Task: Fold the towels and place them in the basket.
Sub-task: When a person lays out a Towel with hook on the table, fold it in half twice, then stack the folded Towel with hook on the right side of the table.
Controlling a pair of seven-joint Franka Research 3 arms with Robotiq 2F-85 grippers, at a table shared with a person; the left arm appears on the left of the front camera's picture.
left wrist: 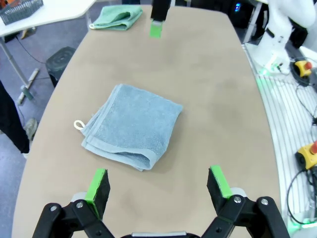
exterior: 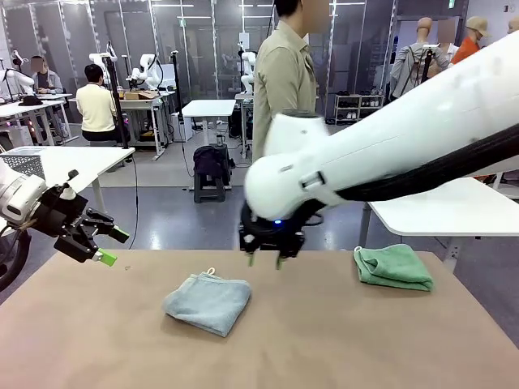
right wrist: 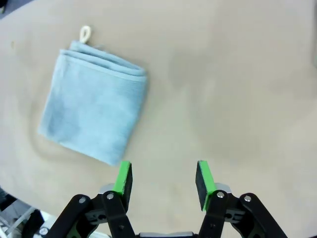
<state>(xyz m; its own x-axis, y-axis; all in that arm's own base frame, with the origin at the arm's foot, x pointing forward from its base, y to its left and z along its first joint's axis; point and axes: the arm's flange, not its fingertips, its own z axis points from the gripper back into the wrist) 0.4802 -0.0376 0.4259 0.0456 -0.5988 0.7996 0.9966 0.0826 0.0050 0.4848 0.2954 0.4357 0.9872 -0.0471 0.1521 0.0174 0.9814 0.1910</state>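
- A folded pale blue towel [exterior: 208,301] lies flat near the middle of the desk [exterior: 340,340], its corner loop [exterior: 211,271] toward the far edge. It is free of both claws, and any tug on that loop could pull the fold apart.
- The left claw [exterior: 104,245] hangs above the desk's left edge, jaws spread wide and empty. If it sweeps in low, a pad could catch the towel's layered edge and drag it askew.
- The right claw [exterior: 266,258] hovers well above the surface near the far edge, just beyond the blue towel, jaws part open and gripping nothing. A pinch taken on the top layer alone would likely unfold the towel as it lifts.
- A mint green towel [exterior: 393,267] sits folded at the far right corner, close enough to the edge that a careless nudge might tip it off.
- A person [exterior: 284,77] stands beyond the far edge, near the right arm's reach.
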